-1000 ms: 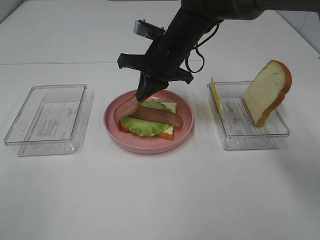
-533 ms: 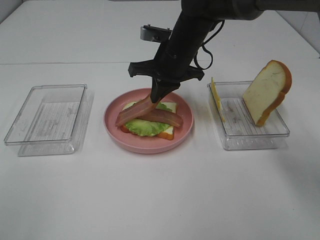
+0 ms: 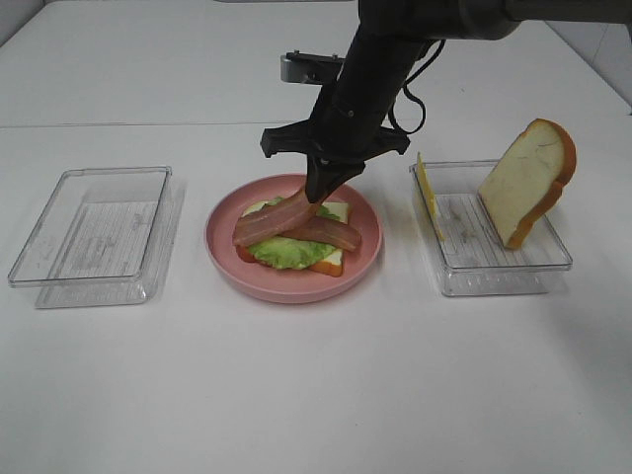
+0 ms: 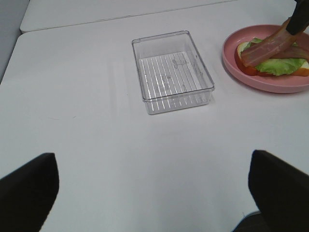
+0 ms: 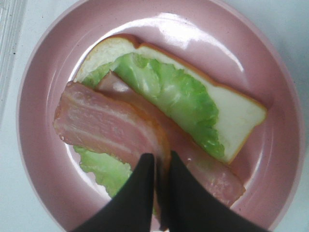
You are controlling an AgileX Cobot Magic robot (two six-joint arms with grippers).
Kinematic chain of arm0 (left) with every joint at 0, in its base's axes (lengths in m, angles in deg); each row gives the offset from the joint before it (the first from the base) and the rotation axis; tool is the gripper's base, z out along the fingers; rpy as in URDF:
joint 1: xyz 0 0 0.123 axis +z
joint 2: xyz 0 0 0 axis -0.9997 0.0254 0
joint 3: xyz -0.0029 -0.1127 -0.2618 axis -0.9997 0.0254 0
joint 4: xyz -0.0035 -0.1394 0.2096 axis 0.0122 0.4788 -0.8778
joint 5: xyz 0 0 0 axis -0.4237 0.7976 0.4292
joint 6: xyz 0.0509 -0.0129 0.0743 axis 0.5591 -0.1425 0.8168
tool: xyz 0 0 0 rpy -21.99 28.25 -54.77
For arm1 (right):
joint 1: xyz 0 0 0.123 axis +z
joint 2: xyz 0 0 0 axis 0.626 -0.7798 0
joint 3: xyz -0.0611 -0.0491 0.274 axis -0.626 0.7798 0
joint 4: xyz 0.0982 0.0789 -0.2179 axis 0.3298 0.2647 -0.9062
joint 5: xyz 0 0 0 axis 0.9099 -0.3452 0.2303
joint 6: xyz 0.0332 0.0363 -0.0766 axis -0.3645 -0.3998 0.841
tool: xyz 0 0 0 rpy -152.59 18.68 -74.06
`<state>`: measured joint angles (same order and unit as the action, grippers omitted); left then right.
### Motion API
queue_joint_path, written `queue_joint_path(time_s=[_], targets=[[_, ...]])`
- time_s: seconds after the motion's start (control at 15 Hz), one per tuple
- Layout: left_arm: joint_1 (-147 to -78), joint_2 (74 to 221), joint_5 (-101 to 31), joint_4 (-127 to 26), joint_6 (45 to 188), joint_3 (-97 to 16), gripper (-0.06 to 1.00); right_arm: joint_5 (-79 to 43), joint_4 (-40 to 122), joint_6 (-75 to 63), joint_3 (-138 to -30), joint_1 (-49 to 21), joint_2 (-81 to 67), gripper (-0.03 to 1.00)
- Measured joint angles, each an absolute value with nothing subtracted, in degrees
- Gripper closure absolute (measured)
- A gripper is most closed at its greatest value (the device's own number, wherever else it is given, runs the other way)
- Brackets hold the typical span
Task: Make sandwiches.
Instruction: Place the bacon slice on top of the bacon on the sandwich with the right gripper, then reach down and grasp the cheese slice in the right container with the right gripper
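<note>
On the pink plate (image 3: 212, 237) lies a white bread slice (image 3: 337, 260) topped with green lettuce (image 3: 281, 253) and one bacon strip (image 3: 338, 235). A second bacon strip (image 3: 269, 223) lies across the first. My right gripper (image 3: 322, 194) is shut on its far end. In the right wrist view the right gripper (image 5: 161, 162) pinches that strip (image 5: 106, 125) over the lettuce (image 5: 169, 92). A second bread slice (image 3: 523, 183) leans upright in the right tray (image 3: 494, 269), with a yellow cheese slice (image 3: 426, 193) standing at its left wall. My left gripper (image 4: 154, 193) hangs open over bare table.
An empty clear tray (image 3: 94, 237) sits left of the plate, also seen as the clear tray (image 4: 173, 72) in the left wrist view. The right arm reaches in from the back right over the plate.
My right gripper moved right, laying the held bacon strip across the first strip on the lettuce. The left arm has not moved.
</note>
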<state>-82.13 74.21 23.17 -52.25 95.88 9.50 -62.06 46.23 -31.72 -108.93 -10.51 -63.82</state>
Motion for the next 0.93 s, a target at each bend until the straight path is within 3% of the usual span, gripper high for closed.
queue_joint_path(time_s=[0.2,0.33,0.67,0.93], targets=[[-82.1,74.2,23.2,-52.2,95.9,9.5,-0.05,-61.4,45.3,-31.7,-108.9,-10.5,-63.8,0.40],[-82.1,74.2,23.2,-52.2,95.9,9.5,-0.05,-64.1,43.2,-32.6,-110.0,-10.5,-63.8,0.21],[-82.1,74.2,23.2,-52.2,95.9,9.5,-0.05,-77.6,37.3,-38.8,-124.5,-10.5,-63.8,0.20],[-82.1,74.2,23.2,-52.2,95.9,9.5,-0.05,-77.8,33.3,-46.4,-133.1,-10.5,-59.4,0.20]])
